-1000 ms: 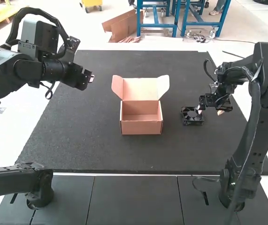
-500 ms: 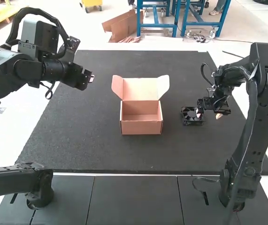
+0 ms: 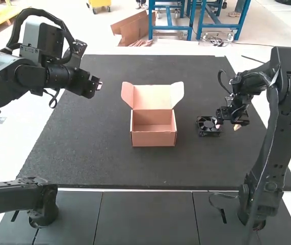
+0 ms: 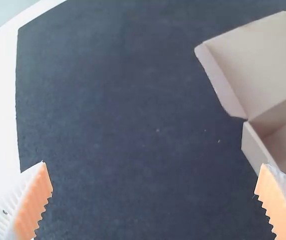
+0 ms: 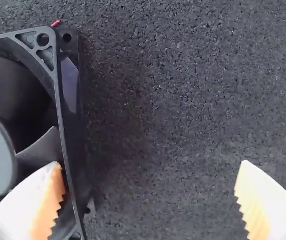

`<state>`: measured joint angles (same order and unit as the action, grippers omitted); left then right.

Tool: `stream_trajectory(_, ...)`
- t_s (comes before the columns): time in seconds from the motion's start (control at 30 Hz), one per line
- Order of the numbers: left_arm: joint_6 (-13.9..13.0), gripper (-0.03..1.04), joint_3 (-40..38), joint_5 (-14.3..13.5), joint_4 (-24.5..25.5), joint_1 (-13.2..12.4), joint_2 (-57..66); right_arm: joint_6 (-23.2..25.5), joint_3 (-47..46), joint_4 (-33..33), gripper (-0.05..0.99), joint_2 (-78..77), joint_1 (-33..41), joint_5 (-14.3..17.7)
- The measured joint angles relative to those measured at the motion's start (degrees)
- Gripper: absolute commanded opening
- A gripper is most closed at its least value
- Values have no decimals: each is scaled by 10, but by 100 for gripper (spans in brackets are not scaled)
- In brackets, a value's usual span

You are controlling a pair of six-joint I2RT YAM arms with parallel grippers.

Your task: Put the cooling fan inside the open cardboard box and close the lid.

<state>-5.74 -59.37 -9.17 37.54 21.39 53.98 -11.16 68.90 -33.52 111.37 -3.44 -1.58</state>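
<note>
Now the right pincer [image 3: 227, 122] gapes wide astride the right rim of the cooling fan [image 3: 208, 126] (one finger over its blades); the cardboard box [image 3: 153, 128] sits left.

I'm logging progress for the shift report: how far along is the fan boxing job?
Nothing is done yet: the cooling fan lies on the mat beside the cardboard box, lid up. In hand: the right gripper, open, straddles one wall of the fan's frame. Left: grip, lift, drop it in the box, shut the lid. The left gripper hovers open.
</note>
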Motion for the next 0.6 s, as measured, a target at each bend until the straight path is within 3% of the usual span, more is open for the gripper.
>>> stream_trajectory(0.07,0,96,0,0,0,0,0,1,0,0,54,1,1,-8)
stream_trajectory(0.17,0,96,0,0,2,0,0,3,-3,3,50,1,5,-17)
stream_trajectory(0.37,0,96,0,0,8,0,0,7,-21,28,14,-1,9,-45)
stream_trajectory(0.43,0,96,0,0,9,0,0,9,-28,42,-2,-3,10,-56)
stream_trajectory(0.6,0,96,0,0,13,0,0,16,-43,63,0,-10,11,-60)
